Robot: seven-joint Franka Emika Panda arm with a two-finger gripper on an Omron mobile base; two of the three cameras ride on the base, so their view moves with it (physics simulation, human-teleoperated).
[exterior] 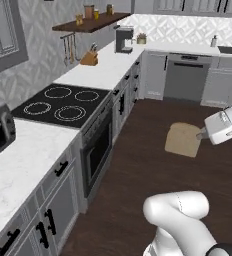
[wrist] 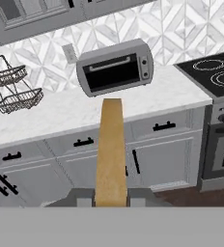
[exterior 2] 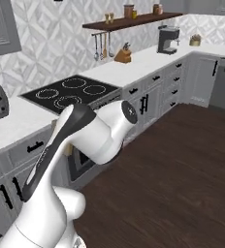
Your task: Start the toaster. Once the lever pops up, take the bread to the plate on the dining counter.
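My gripper (exterior: 202,134) is shut on the bread (exterior: 183,139), a tan-brown slice held out over the dark wood floor, well away from the worktop. In the hand view the bread (wrist: 111,149) shows edge-on, rising straight up from between the two fingertips of the gripper (wrist: 111,198). The toaster, the plate and the dining counter are out of view.
A grey toaster oven (wrist: 115,68) stands on the white worktop (wrist: 61,113), with a wire dish rack (wrist: 12,87) to its left and a black cooktop (exterior: 63,102) to its right. Grey cabinets (exterior: 53,200) line the left side. A coffee machine (exterior: 124,40) stands at the far corner. Open wood floor (exterior: 153,170) lies ahead.
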